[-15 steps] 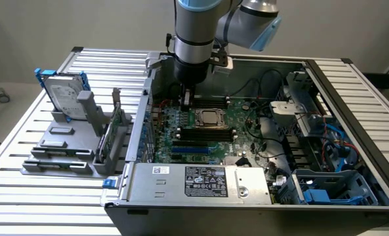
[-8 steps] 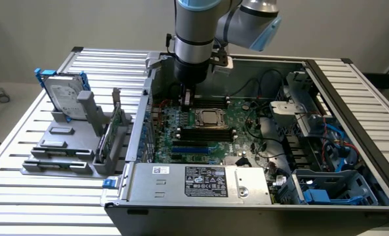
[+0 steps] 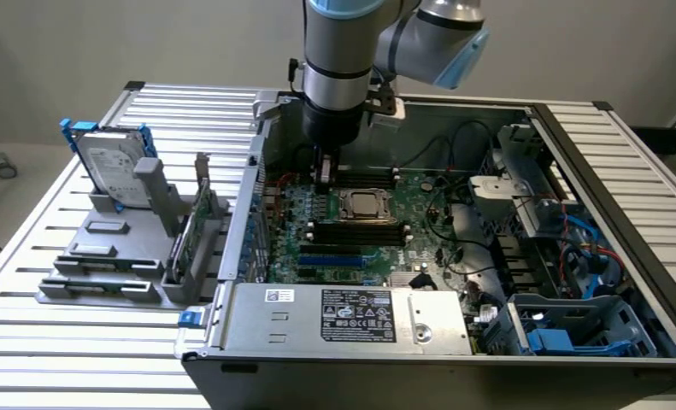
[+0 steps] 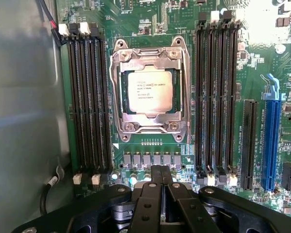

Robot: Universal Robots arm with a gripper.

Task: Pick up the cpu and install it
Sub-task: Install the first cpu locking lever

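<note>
Over on the exterior view's left, the hard drive (image 3: 115, 166) stands upright in its rack (image 3: 109, 265). Moving right, the gripper (image 3: 325, 173) hangs inside the computer case (image 3: 611, 171), fingers pressed together, empty. Just beside it, the cpu (image 3: 367, 205) (image 4: 150, 91) sits in its socket (image 4: 150, 92) between the memory slots (image 4: 89, 102).

Slatted table (image 3: 41, 342) under computer case (image 3: 349, 342)

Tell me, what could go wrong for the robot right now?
1. The cpu sits inside the metal socket frame; a bump on that frame might shift it or scratch the chip.
2. Long black memory slots stand close on both sides, so the gripper, with its fingers shut and nothing held, could knock them if it drifts sideways.
3. The case wall is near the arm and may get brushed.
</note>
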